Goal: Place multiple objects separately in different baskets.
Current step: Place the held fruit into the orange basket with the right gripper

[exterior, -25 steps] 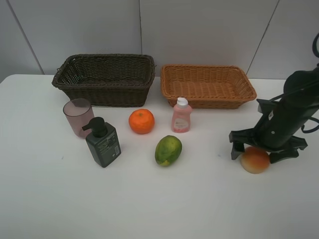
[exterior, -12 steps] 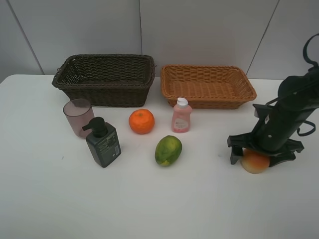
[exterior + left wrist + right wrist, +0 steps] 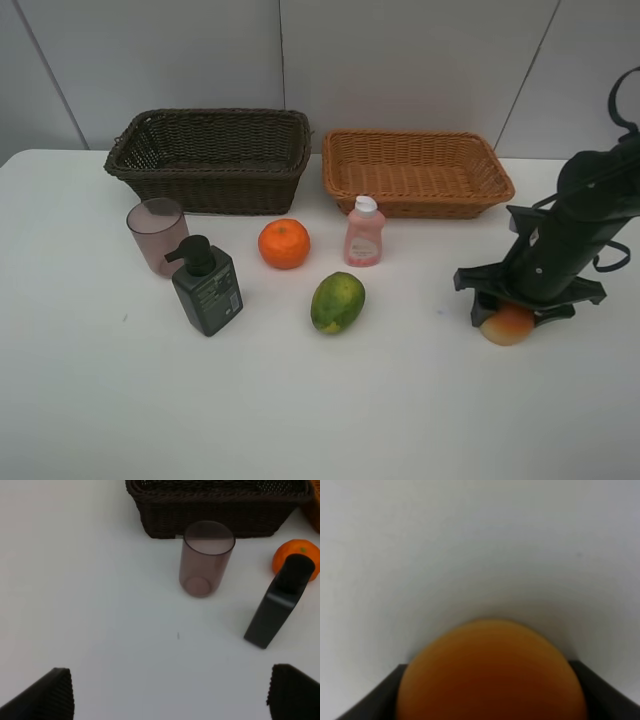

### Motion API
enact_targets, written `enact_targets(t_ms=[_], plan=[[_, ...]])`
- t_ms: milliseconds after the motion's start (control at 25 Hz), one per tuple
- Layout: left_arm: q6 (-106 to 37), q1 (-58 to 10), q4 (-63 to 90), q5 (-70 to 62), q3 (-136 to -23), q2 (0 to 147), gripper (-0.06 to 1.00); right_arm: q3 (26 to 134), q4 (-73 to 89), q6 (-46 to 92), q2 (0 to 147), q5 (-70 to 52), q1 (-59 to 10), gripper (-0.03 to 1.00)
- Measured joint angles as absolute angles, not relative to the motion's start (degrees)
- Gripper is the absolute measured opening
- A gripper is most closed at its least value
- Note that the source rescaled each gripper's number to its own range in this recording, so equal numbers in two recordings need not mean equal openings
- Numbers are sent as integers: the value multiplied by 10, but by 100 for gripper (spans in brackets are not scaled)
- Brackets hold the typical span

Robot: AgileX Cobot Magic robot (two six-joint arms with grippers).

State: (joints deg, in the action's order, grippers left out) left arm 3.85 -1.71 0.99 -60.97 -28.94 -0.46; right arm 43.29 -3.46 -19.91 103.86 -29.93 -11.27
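The right gripper (image 3: 508, 308) clasps the peach (image 3: 505, 328), which lies in front of the right corner of the light basket (image 3: 418, 172); the left gripper (image 3: 170, 680) stands wide open, empty.

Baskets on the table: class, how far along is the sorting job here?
Done: nothing; the deep dark brown wicker basket and the shallow light orange-brown wicker basket look empty. In hand: the right end effector surrounds the red-yellow peach on the table; a firm grip cannot be confirmed. Left: the round orange, green mango-like fruit, pink white-capped bottle, translucent mauve cup and dark green pump bottle, all on the table.
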Motion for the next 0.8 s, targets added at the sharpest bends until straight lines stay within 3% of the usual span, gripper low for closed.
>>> enact_targets(t_ms=[520, 800], plan=[[38, -17, 10, -610, -289, -5, 100, 436, -35, -199, 1039, -295, -112, 47], [38, -17, 10, -610, -289, -5, 100, 509, -50, -199, 1047, -397, -122, 47]])
